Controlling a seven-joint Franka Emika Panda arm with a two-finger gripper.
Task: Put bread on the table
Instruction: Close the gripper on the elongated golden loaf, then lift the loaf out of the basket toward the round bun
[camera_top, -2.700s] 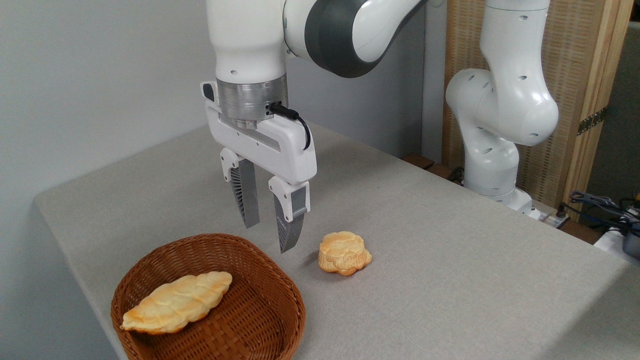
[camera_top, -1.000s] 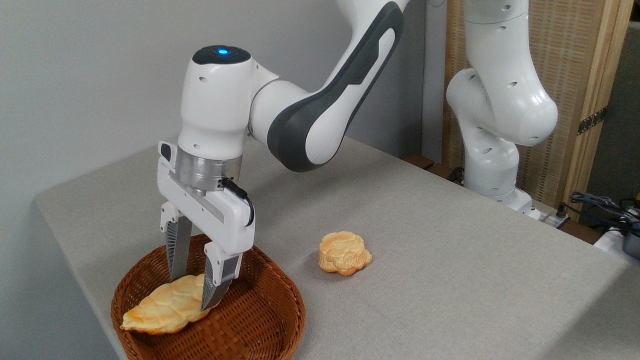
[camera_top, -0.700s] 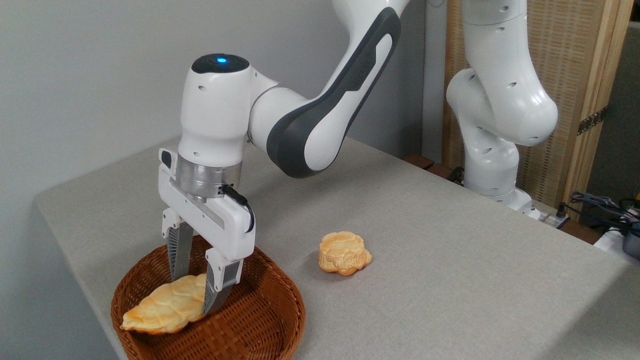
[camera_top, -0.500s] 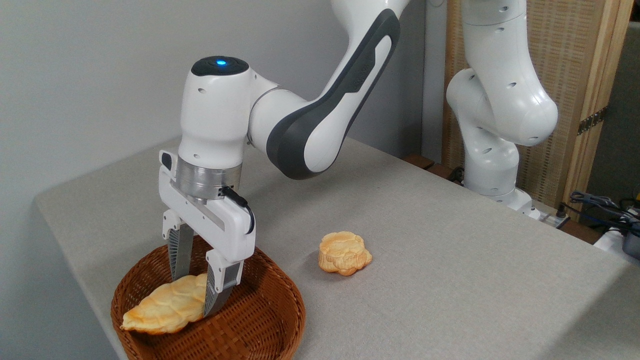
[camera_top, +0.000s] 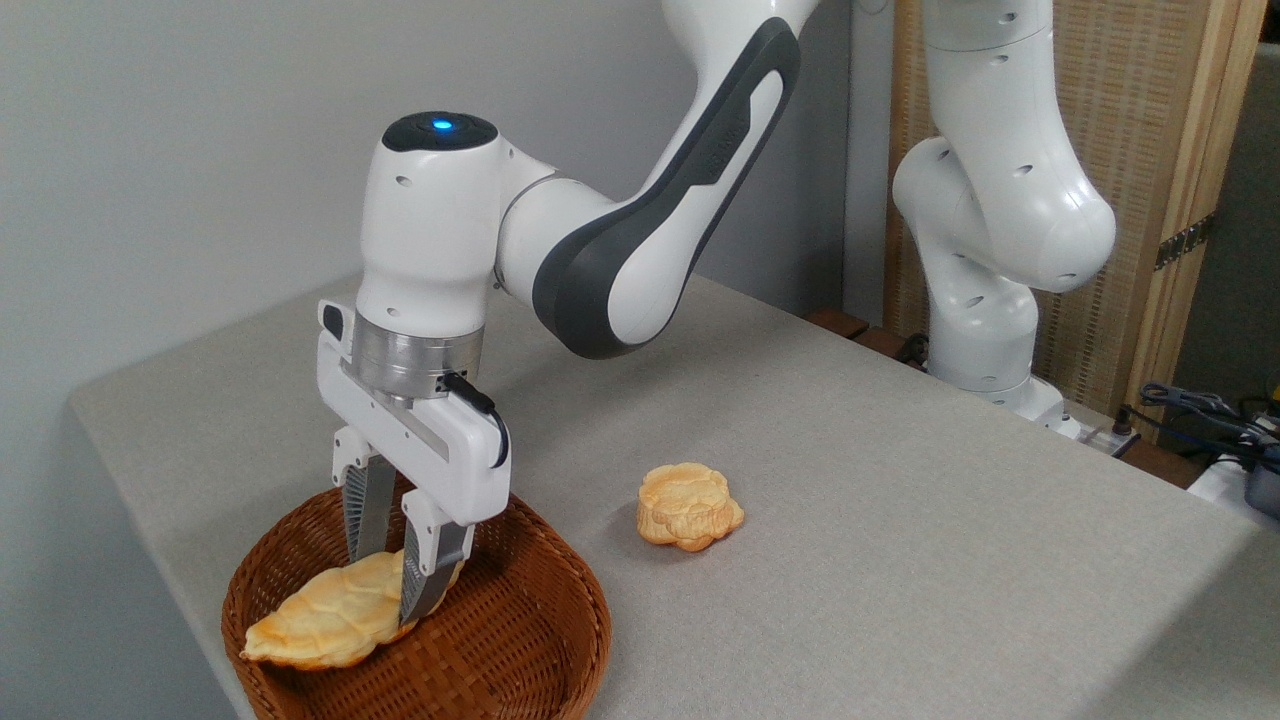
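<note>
The bread (camera_top: 320, 622), a long golden leaf-shaped loaf, lies in a brown wicker basket (camera_top: 520, 640) at the lower left of the grey table (camera_top: 900, 520). My gripper (camera_top: 385, 590) reaches down into the basket. Its two grey fingers (camera_top: 357, 515) are closing on the right-hand part of the loaf, one on each side. The loaf's left end still rests on the basket's floor.
A small round flower-shaped bun (camera_top: 688, 505) sits on the cloth to the right of the basket. The arm's white base (camera_top: 985, 330) stands at the table's far right edge, with cables (camera_top: 1200, 410) beyond it. A grey wall runs behind.
My gripper came down from above the table into the basket, straddled the loaf, and in the last half second its fingers began to close on the bread.
</note>
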